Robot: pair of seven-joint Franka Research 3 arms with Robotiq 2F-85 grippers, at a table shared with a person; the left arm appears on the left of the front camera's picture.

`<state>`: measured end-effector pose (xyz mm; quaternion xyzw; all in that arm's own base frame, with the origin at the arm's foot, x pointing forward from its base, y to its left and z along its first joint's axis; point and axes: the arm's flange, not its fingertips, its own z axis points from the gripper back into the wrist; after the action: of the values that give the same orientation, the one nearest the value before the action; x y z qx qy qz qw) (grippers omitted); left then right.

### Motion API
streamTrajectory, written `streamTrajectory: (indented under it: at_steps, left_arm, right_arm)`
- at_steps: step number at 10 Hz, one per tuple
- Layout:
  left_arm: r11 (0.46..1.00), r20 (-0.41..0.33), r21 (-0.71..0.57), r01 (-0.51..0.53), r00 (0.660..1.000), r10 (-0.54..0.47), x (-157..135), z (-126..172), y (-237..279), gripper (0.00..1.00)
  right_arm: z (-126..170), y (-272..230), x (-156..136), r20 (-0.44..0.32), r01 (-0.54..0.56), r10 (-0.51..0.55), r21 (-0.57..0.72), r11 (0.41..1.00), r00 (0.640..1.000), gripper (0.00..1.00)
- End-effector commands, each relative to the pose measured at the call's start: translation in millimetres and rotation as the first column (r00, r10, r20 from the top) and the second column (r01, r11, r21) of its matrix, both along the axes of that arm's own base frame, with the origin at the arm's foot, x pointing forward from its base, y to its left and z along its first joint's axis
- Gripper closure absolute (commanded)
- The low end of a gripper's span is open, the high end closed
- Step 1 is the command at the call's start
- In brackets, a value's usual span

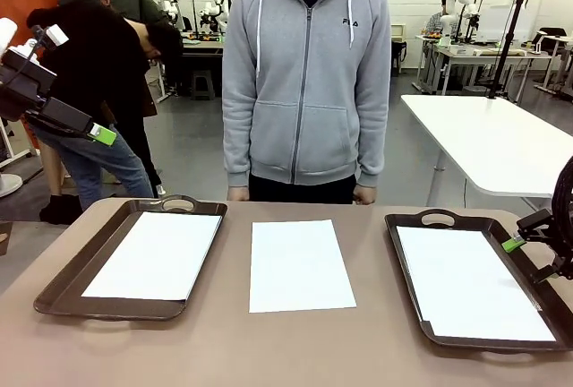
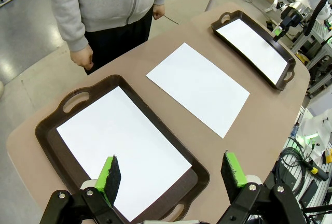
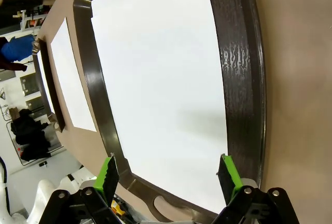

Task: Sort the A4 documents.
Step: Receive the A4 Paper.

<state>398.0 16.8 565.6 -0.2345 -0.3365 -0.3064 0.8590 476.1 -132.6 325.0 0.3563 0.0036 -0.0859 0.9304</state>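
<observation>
Above right tray (image 3: 238, 79), right fingers (image 3: 109, 175) spread wide, empty; left fingers (image 2: 110, 175) likewise.

Bright, even indoor light; sharp frames, wide-angle bending in wrist views.

In the front view the right tray (image 1: 557, 311) runs off the picture's right edge at its near corner, and the right tool (image 1: 526, 259) is cut off there too. In the left wrist view the left tool (image 2: 171, 175) hides part of the left tray's (image 2: 45, 133) near handle.

L tray (image 1: 88, 257), R tray (image 1: 491, 346), table (image 1: 295, 342)
</observation>
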Motion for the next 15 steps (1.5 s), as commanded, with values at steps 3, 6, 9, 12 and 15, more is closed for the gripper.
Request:
streamTrajectory:
  at_steps: [3, 6, 9, 12, 15]
  left_arm:
    - [1.0, 0.0, 0.006, 0.0, 1.0, 0.0, 0, 0, -1, 0.0]
    - [1.0, 0.0, 0.006, 0.0, 1.0, 0.0, 0, 0, -1, 0.0]
    - [1.0, 0.0, 0.006, 0.0, 1.0, 0.0, 0, 0, -1, 0.0]
    - [1.0, 0.0, 0.006, 0.0, 1.0, 0.0, 0, 0, -1, 0.0]
    - [1.0, 0.0, 0.006, 0.0, 1.0, 0.0, 0, 0, -1, 0.0]
  right_arm:
    - [0, 0, 0, 0.0, 0.0, 0.0, 0.0, 1.0, 1.0, 0.0]
    - [30, 34, 5, 0.121, -0.136, 0.139, -0.033, 0.99, 0.983, 0.0]
    - [101, 78, 17, 0.265, -0.281, 0.326, -0.194, 0.94, 0.907, 0.0]
    - [176, 119, 21, 0.423, -0.386, 0.507, -0.34, 0.857, 0.751, 0.0]
    - [217, 155, 5, 0.549, -0.451, 0.589, -0.379, 0.808, 0.593, 0.0]
